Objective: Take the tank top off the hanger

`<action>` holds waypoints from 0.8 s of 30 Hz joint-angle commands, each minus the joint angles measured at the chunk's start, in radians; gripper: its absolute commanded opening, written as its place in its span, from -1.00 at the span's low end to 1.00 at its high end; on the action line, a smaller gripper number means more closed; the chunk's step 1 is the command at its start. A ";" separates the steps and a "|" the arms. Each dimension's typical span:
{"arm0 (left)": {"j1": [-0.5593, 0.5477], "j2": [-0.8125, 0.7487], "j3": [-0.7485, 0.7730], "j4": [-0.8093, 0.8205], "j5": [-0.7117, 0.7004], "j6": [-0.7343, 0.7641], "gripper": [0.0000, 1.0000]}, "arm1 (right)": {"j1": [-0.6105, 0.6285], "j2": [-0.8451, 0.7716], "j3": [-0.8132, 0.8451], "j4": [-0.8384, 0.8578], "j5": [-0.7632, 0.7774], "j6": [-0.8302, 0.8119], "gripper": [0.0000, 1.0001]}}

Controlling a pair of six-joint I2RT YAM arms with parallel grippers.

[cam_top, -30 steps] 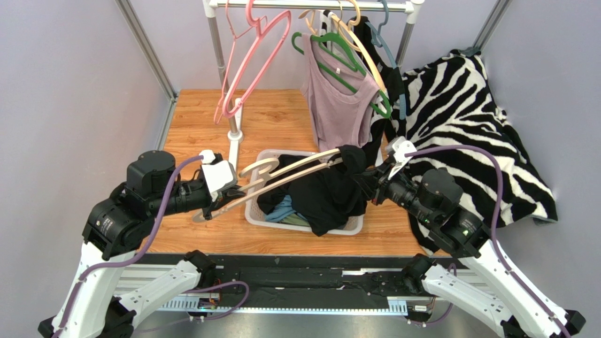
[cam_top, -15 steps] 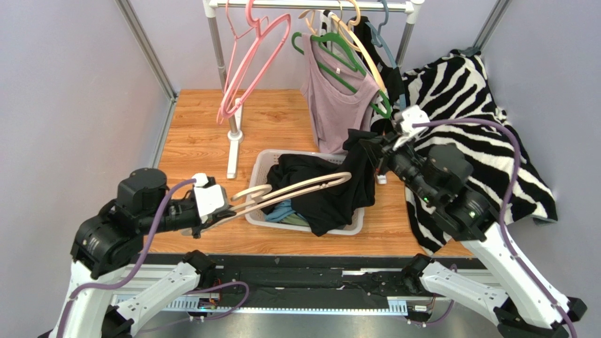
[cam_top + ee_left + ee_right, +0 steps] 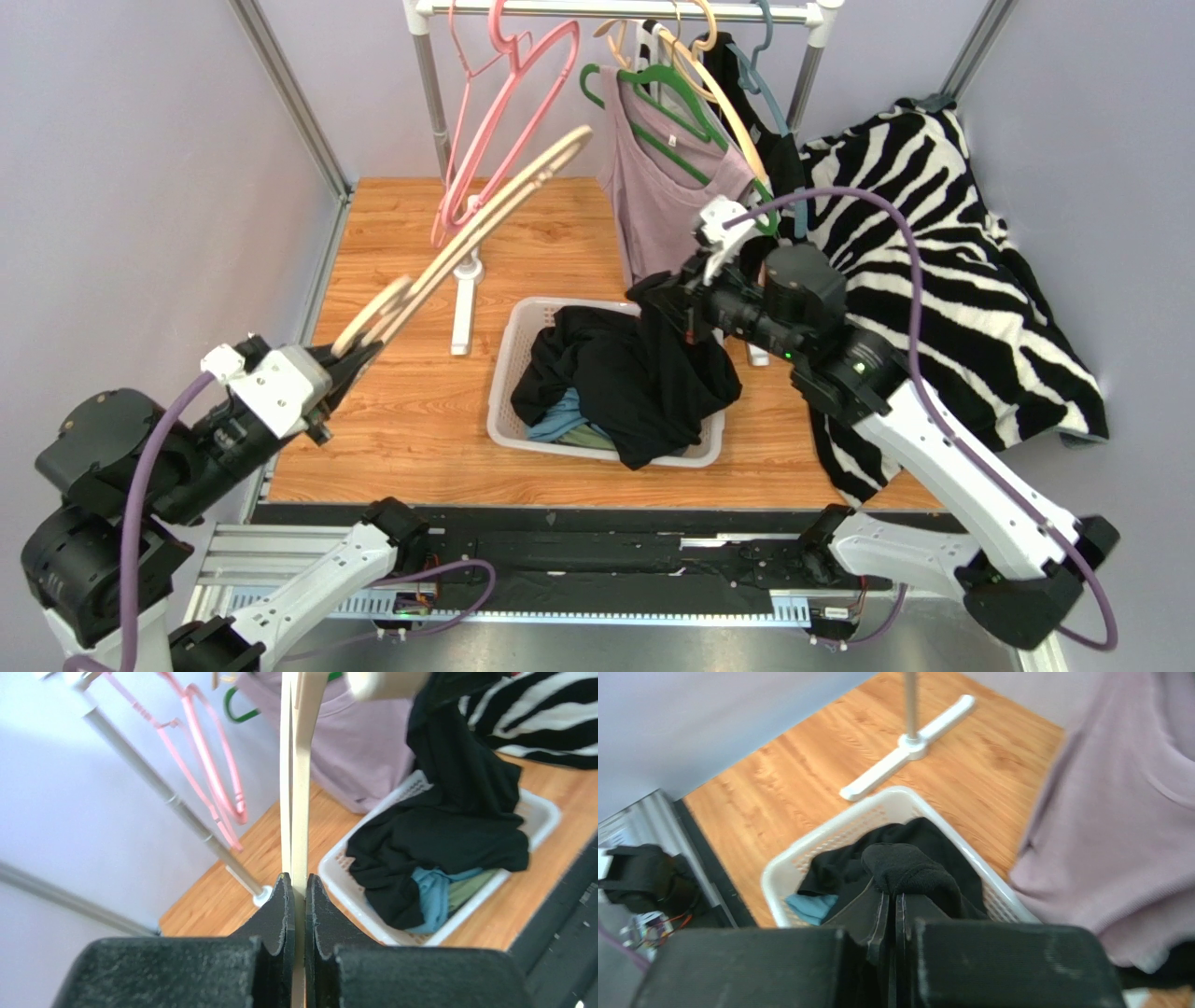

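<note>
**Q:** Where is the black tank top (image 3: 638, 385)?

**A:** Centre of the overhead view. The right fingers (image 3: 884, 910) are clenched on a fold of it. The rest hangs down into the white basket (image 3: 505, 375) on the desk (image 3: 393, 252).

**Q:** And the hanger?

**A:** The cream hanger (image 3: 477, 231) is bare and slants toward the upper right. The left fingers (image 3: 286, 899) grip it, apart from the top.

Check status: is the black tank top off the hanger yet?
Done: the cream hanger is bare, clamped in the left gripper. In hand: the right gripper pinches the black tank top, draped into the basket. Left: probably just release it.
</note>
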 commanded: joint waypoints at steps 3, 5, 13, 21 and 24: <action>0.016 0.051 0.000 0.111 -0.139 -0.093 -1.00 | 0.107 0.155 0.221 0.067 -0.137 -0.018 -1.00; 0.025 0.054 0.016 0.108 -0.121 -0.100 -1.00 | 0.140 0.198 0.219 0.069 -0.137 -0.015 -1.00; 0.034 0.050 -0.009 0.070 -0.008 -0.094 -1.00 | 0.107 0.118 -0.170 0.244 0.060 0.143 -1.00; 0.036 0.079 -0.025 0.004 0.151 -0.082 -1.00 | -0.030 0.142 -0.364 0.141 0.039 0.355 -1.00; 0.036 0.088 -0.055 -0.012 0.157 -0.067 -1.00 | -0.030 0.175 -0.396 0.090 0.018 0.381 -0.99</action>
